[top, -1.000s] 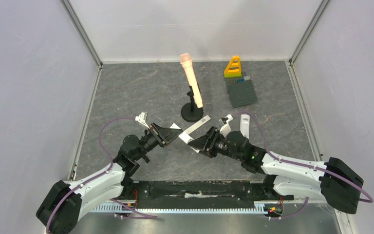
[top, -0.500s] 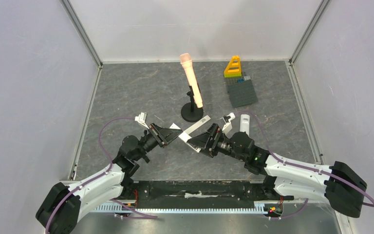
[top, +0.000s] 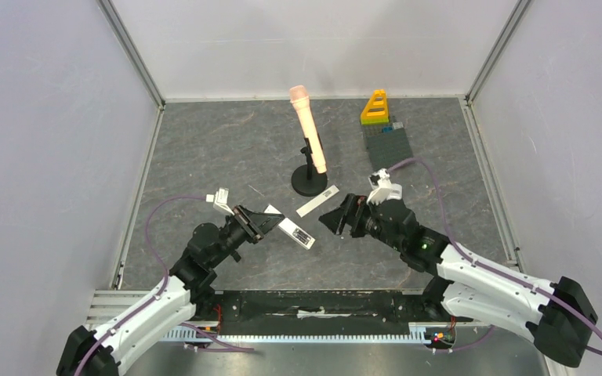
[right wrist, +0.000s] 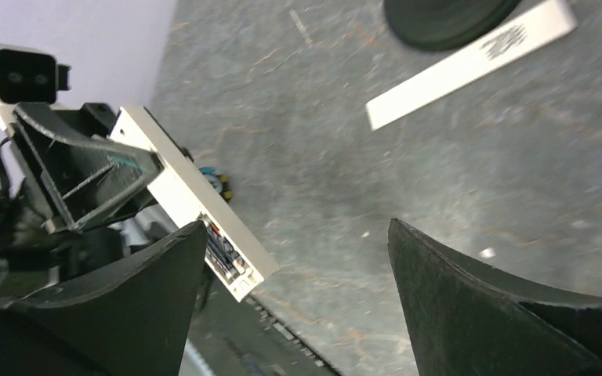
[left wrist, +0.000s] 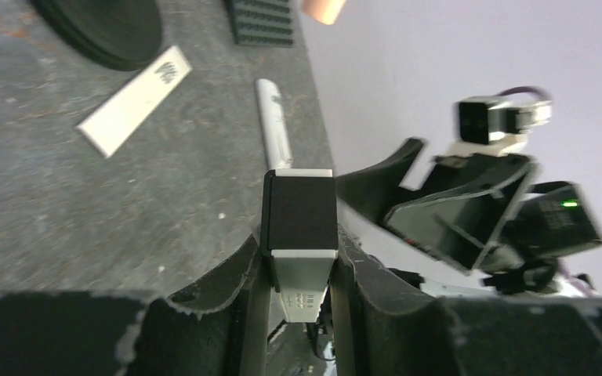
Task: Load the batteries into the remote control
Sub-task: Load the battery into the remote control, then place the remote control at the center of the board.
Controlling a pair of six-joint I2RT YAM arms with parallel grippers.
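No text, number or brand was legible in any view. The flat white rectangular strip (right wrist: pixel 470 65) on the grey table (right wrist: pixel 321 117) carried a dark printed mark near one end, too blurred to read. The white rectangular remote control (right wrist: pixel 192 202) showed small dark marks at one end, too small to read.

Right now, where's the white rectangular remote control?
Top view, just left of centre: the white rectangular remote control is clamped in the left gripper, its free end nearest the open right gripper, with the flat white strip beyond.
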